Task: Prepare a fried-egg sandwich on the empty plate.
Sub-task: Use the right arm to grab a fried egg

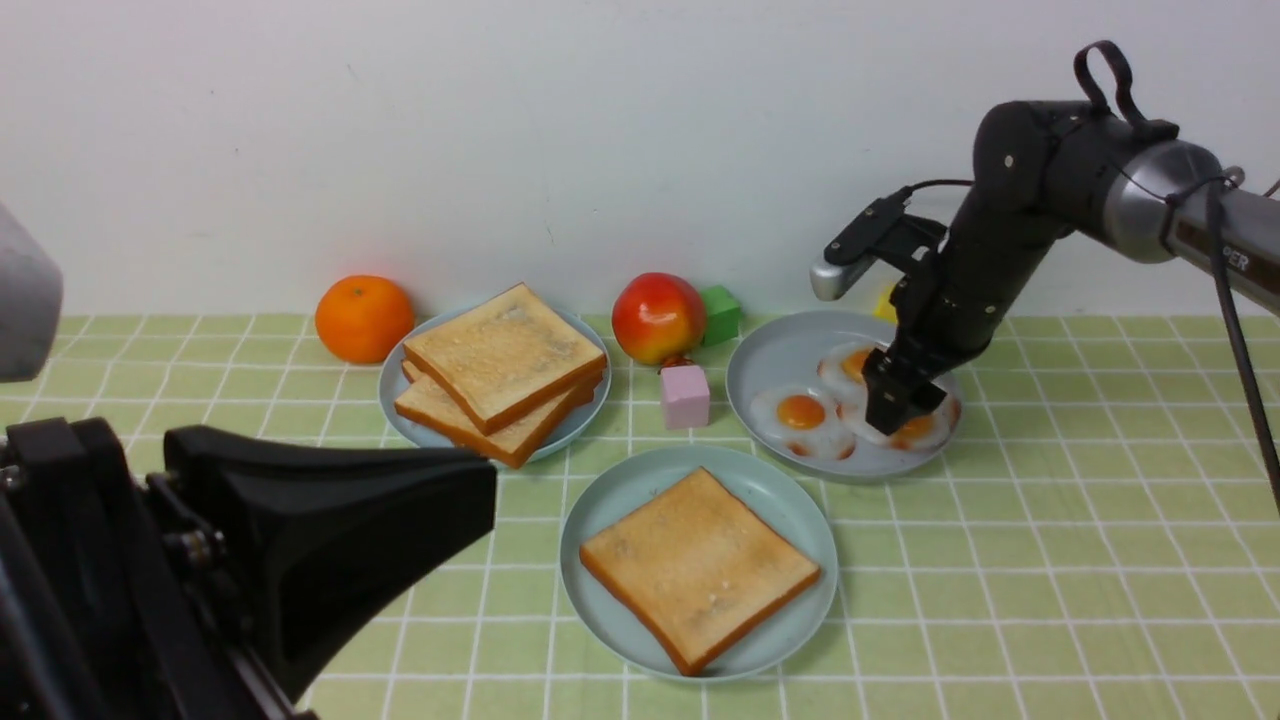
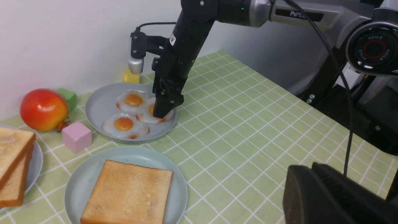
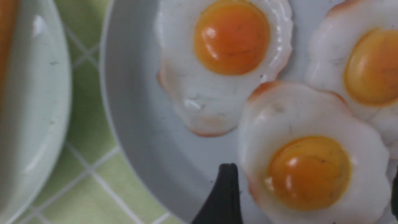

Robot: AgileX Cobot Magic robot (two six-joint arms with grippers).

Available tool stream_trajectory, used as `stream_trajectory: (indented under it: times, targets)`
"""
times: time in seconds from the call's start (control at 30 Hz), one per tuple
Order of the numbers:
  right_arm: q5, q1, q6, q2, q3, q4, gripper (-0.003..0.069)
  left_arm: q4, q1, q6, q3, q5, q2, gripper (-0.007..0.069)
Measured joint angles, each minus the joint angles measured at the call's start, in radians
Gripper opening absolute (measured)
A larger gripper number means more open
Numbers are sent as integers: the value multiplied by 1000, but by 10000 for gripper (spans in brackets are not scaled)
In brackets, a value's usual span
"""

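Three fried eggs (image 1: 805, 415) share the grey-blue plate (image 1: 770, 365) toward the desk's (image 1: 1050, 560) far right; right tool (image 1: 900, 412) gapes wide astride the rightmost egg (image 3: 311, 174); probably light, glossy, slippery, so pinch its thin white rim; toast (image 1: 698, 565) lies on the teal plate (image 1: 600, 520), front centre; left tool (image 1: 485, 500) closed, empty.

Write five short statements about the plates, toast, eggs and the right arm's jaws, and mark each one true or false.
1. One toast slice lies on the teal plate. True.
2. A fried egg already tops that slice. False: the slice is bare.
3. Three fried eggs lie on the grey-blue plate under the right gripper. True.
4. The right gripper's jaws are shut on an egg. False: they stand open, one on either side of one egg.
5. The pink cube sits on the teal plate. False: it stands on the tablecloth, beside the plates.
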Motion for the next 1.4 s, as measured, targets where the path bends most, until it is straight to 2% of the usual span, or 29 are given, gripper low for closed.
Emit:
stream_trajectory:
  times: [0.17,0.5,0.9,1.17,1.3,1.4]
  targets:
    - [-15,0,-27,1,0,-37,635,-18,0,0,0,1,0,39]
    - [-24,1,-30,43,-1,-48,632,-26,0,0,0,4,0,37]
    - [43,1,-26,47,-1,-3,594,-29,0,0,0,7,0,36]
    - [77,0,-5,51,-13,27,453,-29,0,0,0,7,0,36]
    - [87,0,-5,51,-14,41,337,-29,0,0,0,7,0,36]
    - [97,0,-5,51,-14,50,222,-21,0,0,0,7,0,36]
